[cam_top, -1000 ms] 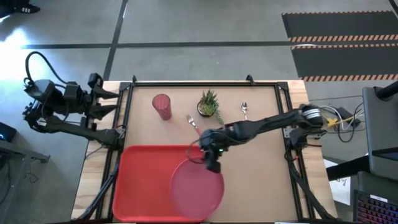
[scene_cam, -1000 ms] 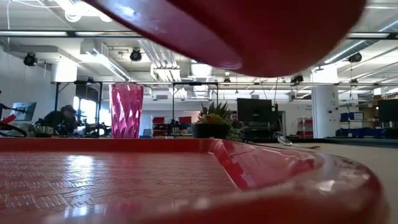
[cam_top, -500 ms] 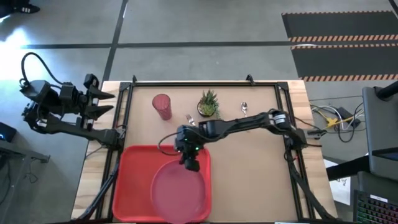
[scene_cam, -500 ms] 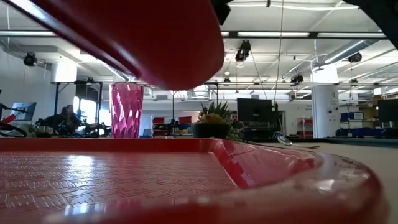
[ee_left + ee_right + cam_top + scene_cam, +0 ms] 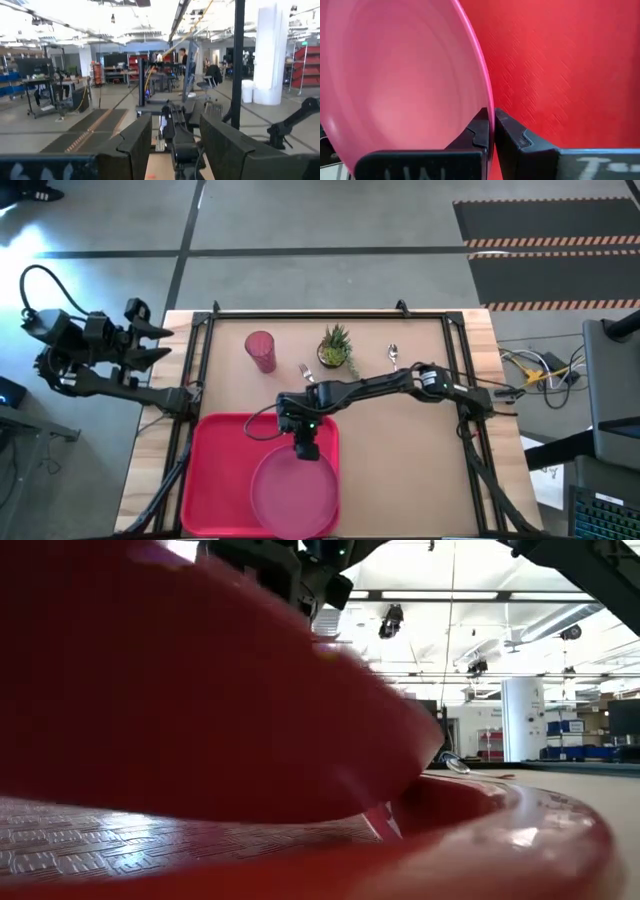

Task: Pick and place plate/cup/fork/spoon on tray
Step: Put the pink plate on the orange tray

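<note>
High view: the right arm reaches across the table, its gripper (image 5: 305, 448) over the tray (image 5: 215, 470), which lies at the near edge on the left half. The fingers pinch the far rim of the plate (image 5: 293, 498), which sits over the tray's right part. Beyond the tray, along the far side, stand the cup (image 5: 260, 351), the fork (image 5: 308, 374) just right of it, a potted plant (image 5: 336, 346) and the spoon (image 5: 393, 357), all clear of the tray. The left arm is drawn back off the table's left edge, its gripper (image 5: 150, 343) partly open with nothing in it.

Low view: the plate (image 5: 180, 690) fills most of the frame, tilted, its low edge close above the tray floor (image 5: 80, 845); whether it touches cannot be told. The right gripper (image 5: 290, 570) shows at its upper edge. Past the tray's rim the spoon (image 5: 455, 764) lies on the table.

Left wrist view: the two dark fingers (image 5: 132, 145) stand partly apart, empty, facing the room.

Right wrist view: the fingers (image 5: 481, 131) are closed tight on the plate's (image 5: 395, 80) thin rim, one on each face, with the tray (image 5: 555, 65) beneath.
</note>
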